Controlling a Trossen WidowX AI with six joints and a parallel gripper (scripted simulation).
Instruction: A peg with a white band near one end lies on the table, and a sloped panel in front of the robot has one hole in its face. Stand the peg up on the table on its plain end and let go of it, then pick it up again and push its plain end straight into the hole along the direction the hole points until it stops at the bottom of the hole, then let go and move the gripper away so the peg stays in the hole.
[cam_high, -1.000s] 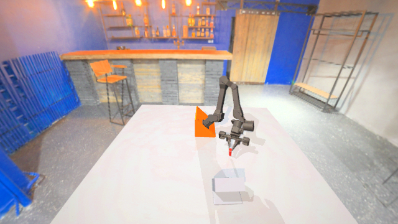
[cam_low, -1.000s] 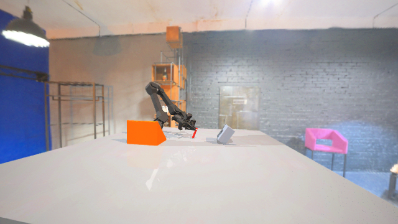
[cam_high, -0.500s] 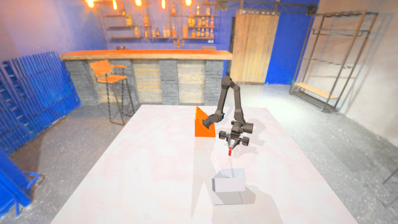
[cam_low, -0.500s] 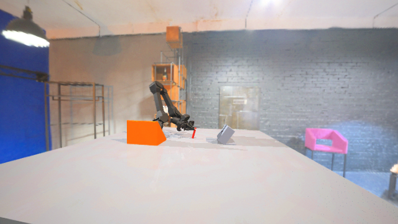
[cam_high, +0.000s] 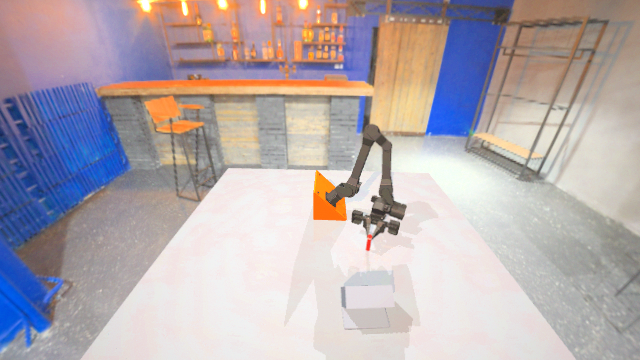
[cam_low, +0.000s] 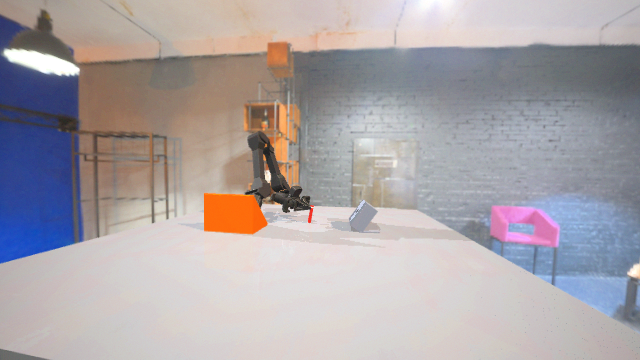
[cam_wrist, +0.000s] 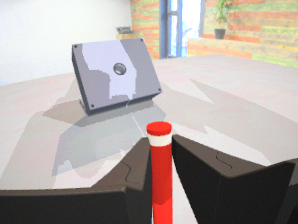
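Observation:
My gripper is shut on the red peg near its white-banded end. The band is at the top, just above the fingertips in the wrist view. The plain end points down, and the peg is close to upright with a slight lean in the exterior view. Whether the plain end touches the table cannot be told. The grey sloped panel stands apart from the peg, with its face towards the gripper. Its one large hole is near the middle of the face.
An orange wedge-shaped block stands on the table beside the arm's base. The panel stands beyond the gripper, and shadows fall around both.

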